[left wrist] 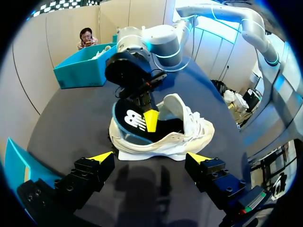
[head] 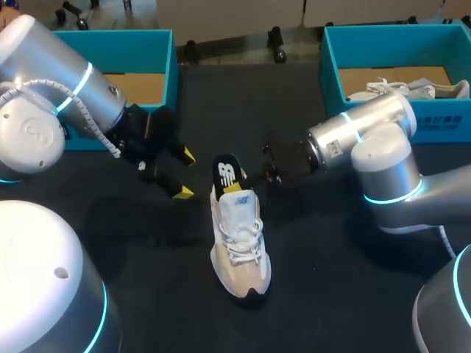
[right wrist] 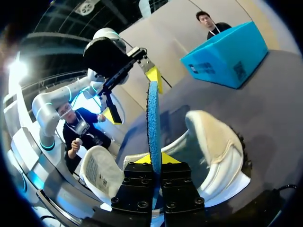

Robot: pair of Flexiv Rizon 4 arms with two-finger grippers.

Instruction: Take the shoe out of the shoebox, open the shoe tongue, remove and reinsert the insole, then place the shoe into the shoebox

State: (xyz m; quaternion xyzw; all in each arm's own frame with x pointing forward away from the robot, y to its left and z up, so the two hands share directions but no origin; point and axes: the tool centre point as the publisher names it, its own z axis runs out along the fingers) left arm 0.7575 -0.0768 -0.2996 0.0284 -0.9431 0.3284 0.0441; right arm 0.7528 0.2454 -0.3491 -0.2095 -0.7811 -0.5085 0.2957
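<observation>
left gripper (head: 186, 173): fingers apart, empty, near the heel's left | shoe (head: 239, 243): mid-table on its sole, long axis far-to-near, heel far, toe near | insole (head: 227, 171): upright at the heel opening, edge clamped in right gripper (right wrist: 155, 160), coming in from the right | judgement: right arm nearer; next push goes down, further into the shoe

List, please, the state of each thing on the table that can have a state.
Shoe: upright on the table, laced.
Insole: partly out, standing up at the heel.
Right pincer: shut on the insole.
Left pincer: open, empty.
Left shoebox: open.
Right shoebox: open, second shoe inside.
</observation>
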